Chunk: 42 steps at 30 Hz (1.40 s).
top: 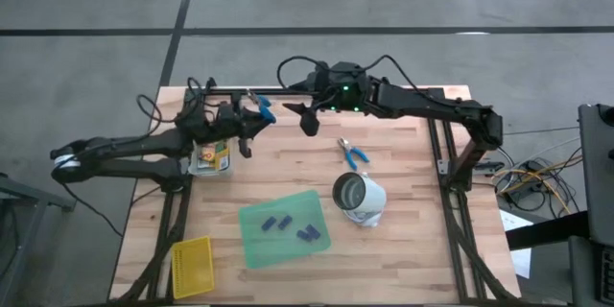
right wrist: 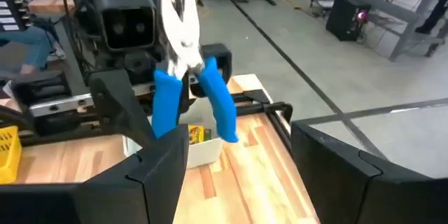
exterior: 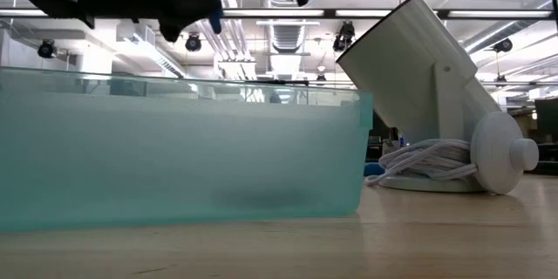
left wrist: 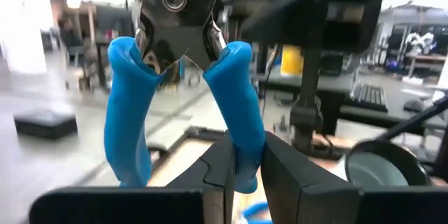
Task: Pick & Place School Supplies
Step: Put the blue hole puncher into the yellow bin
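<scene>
Your left gripper [top: 251, 127] is clamped on one blue handle of the blue-handled tool [left wrist: 178, 77], held in the air above the bench's far edge. Only one handle is pinched, so expect the tool to swing or slip if you move abruptly. Just below it, at the far left of the bench, the white box [top: 210, 160] holds a crayon box [top: 213, 157]. The green bin [top: 282, 227] near the front edge carries several purple-blue pieces [top: 292, 226]. Your right gripper [top: 308, 120], jaws spread and holding nothing, hangs close beside the held tool; the arms may collide. A second blue-handled tool [top: 352, 153] lies mid-bench.
</scene>
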Each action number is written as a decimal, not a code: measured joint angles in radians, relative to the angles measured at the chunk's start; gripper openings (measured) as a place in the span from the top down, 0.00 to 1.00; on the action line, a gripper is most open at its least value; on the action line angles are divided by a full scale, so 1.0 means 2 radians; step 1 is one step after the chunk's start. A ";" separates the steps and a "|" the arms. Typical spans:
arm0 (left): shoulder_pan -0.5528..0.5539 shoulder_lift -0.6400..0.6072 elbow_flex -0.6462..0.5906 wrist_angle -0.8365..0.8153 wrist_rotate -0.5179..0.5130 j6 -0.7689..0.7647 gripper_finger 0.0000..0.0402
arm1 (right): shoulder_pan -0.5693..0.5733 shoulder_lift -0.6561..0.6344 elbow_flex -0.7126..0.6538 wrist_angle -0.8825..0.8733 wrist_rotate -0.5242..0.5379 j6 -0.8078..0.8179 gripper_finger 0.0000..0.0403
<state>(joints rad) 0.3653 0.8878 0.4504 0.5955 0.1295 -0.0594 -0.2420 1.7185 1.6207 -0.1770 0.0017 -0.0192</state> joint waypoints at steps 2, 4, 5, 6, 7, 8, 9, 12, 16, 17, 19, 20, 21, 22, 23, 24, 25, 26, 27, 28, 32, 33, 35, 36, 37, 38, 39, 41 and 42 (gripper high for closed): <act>0.000 -0.014 0.011 -0.051 -0.001 -0.010 0.86 | 0.000 -0.008 -0.002 -0.007 0.001 0.000 0.40; 0.000 -0.029 0.028 -0.119 -0.001 -0.024 0.86 | 0.000 -0.014 -0.002 -0.020 0.001 0.000 0.40; 0.000 -0.036 0.040 -0.158 -0.001 -0.032 0.86 | 0.000 -0.016 -0.002 -0.028 0.001 -0.001 0.40; 0.000 -0.042 0.055 -0.203 -0.002 -0.036 0.86 | 0.000 -0.018 -0.003 -0.033 0.001 -0.002 0.40; 0.000 -0.048 0.071 -0.255 -0.008 -0.038 0.86 | 0.000 -0.021 -0.003 -0.034 0.001 -0.004 0.40; -0.002 -0.053 0.090 -0.312 -0.019 -0.040 0.86 | 0.000 -0.024 -0.005 -0.035 0.001 -0.005 0.40; -0.004 -0.054 0.112 -0.370 -0.032 -0.044 0.86 | 0.000 -0.026 -0.006 -0.035 0.000 -0.007 0.40; -0.012 -0.051 0.177 -0.530 -0.069 -0.062 0.86 | 0.005 -0.031 -0.010 -0.027 -0.001 -0.018 0.40; -0.038 -0.045 0.232 -0.625 -0.067 -0.081 0.86 | 0.016 -0.031 -0.010 -0.021 -0.002 -0.023 0.41; -0.049 -0.046 0.238 -0.630 -0.060 -0.083 0.86 | 0.020 -0.031 -0.011 -0.016 -0.003 -0.025 0.42; -0.075 -0.049 0.245 -0.638 -0.054 -0.083 0.86 | 0.025 -0.031 -0.012 -0.008 -0.004 -0.031 0.42; -0.088 -0.053 0.245 -0.647 -0.054 -0.083 0.86 | 0.027 -0.031 -0.013 -0.001 -0.005 -0.029 0.43; -0.101 -0.055 0.245 -0.657 -0.055 -0.086 0.86 | 0.028 -0.031 -0.014 0.006 -0.005 -0.023 0.43; -0.114 -0.058 0.245 -0.666 -0.059 -0.092 0.86 | 0.028 -0.031 -0.017 0.018 -0.005 -0.016 0.43; -0.126 -0.060 0.245 -0.679 -0.066 -0.101 0.86 | 0.027 -0.031 -0.019 0.029 -0.005 -0.011 0.43; -0.138 -0.062 0.245 -0.695 -0.073 -0.112 0.86 | 0.027 -0.031 -0.022 0.038 -0.005 -0.006 0.43; -0.149 -0.065 0.245 -0.709 -0.078 -0.124 0.86 | 0.027 -0.032 -0.026 0.045 -0.004 -0.003 0.43; -0.159 -0.068 0.244 -0.721 -0.082 -0.137 0.86 | 0.027 -0.034 -0.030 0.045 -0.004 -0.001 0.43; -0.171 -0.071 0.244 -0.731 -0.085 -0.149 0.86 | 0.027 -0.037 -0.036 0.045 -0.004 -0.001 0.43; -0.181 -0.074 0.243 -0.736 -0.088 -0.159 0.86 | 0.027 -0.040 -0.043 0.045 -0.004 -0.001 0.43; -0.224 -0.086 0.238 -0.725 -0.121 -0.182 0.86 | 0.027 -0.062 -0.085 0.066 0.000 0.016 0.43; -0.235 -0.089 0.238 -0.724 -0.128 -0.187 0.86 | 0.027 -0.070 -0.099 0.078 0.002 0.018 0.43; -0.255 -0.094 0.238 -0.730 -0.132 -0.203 0.86 | 0.026 -0.091 -0.130 0.107 0.011 0.026 0.43; -0.265 -0.097 0.238 -0.737 -0.132 -0.216 0.86 | 0.026 -0.105 -0.147 0.118 0.018 0.030 0.43; -0.275 -0.099 0.238 -0.746 -0.132 -0.232 0.86 | 0.026 -0.118 -0.164 0.129 0.027 0.034 0.43; -0.284 -0.101 0.238 -0.758 -0.131 -0.250 0.86 | 0.026 -0.132 -0.181 0.139 0.037 0.037 0.43; -0.293 -0.103 0.238 -0.771 -0.131 -0.269 0.86 | 0.026 -0.148 -0.199 0.143 0.046 0.042 0.43; -0.311 -0.105 0.238 -0.800 -0.131 -0.312 0.86 | 0.026 -0.174 -0.229 0.152 0.063 0.055 0.43; -0.319 -0.105 0.238 -0.814 -0.130 -0.330 0.86 | 0.026 -0.188 -0.245 0.157 0.068 0.062 0.43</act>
<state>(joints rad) -0.2725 0.6769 0.9268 -1.0321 -0.1313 -0.7184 -0.1899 1.3424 1.1314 0.1364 0.1380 0.1052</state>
